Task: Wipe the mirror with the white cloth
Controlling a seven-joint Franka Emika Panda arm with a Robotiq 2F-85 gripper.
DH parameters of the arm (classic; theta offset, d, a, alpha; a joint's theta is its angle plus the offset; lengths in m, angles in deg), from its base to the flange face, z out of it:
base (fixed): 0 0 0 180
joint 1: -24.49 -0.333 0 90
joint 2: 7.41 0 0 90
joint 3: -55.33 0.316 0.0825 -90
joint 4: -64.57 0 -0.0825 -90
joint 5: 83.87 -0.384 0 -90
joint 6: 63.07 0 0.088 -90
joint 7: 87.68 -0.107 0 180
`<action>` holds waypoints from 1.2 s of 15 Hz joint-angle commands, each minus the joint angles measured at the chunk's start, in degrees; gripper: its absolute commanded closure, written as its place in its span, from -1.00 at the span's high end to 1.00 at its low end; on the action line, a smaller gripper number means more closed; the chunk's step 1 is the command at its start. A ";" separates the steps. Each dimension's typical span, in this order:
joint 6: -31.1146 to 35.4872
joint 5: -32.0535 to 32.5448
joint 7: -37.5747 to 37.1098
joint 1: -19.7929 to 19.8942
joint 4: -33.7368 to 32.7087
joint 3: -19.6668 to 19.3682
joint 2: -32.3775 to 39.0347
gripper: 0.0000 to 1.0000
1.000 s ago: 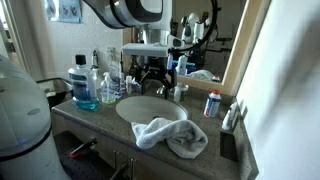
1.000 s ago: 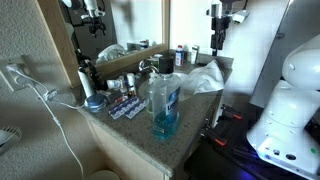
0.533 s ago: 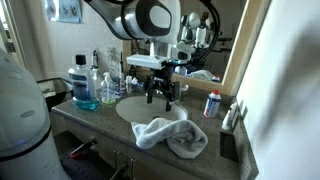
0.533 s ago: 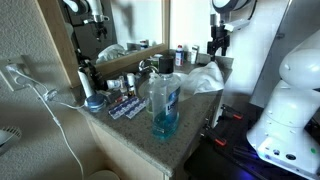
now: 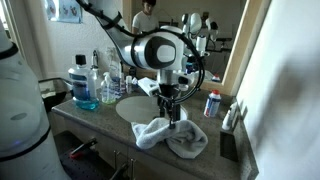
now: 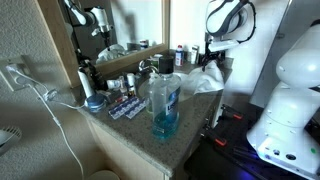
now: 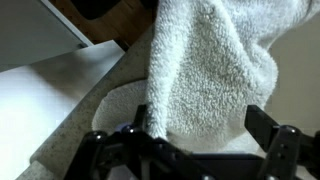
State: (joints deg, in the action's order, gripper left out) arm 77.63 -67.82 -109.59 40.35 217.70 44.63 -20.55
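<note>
The claw (image 5: pixel 172 113) is hanging spread open just above the cloth (image 5: pixel 172 137), which is lying crumpled on the counter (image 5: pixel 95 118) by the sink (image 5: pixel 135 108). In the wrist view, the cloth (image 7: pixel 210 70) is sitting between the fingers (image 7: pixel 272 135), ungripped.

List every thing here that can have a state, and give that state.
white cloth: crumpled on the counter, not gripped.
gripper: open, one finger on each side of the cloth.
mouthwash bottle: upright, capped, partly full of blue liquid.
small bottle: upright, capped.
</note>
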 commanded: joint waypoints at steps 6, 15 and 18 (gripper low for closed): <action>9.25 17.45 -33.95 2.86 -1.19 0.76 13.53 -0.01; 6.63 10.94 -33.37 -0.39 -4.13 -0.66 14.36 -0.97; 8.23 4.94 -30.25 -1.18 -4.39 -0.57 13.73 -0.99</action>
State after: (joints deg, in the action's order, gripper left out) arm 84.97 -57.69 -142.87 40.69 214.41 44.75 -6.82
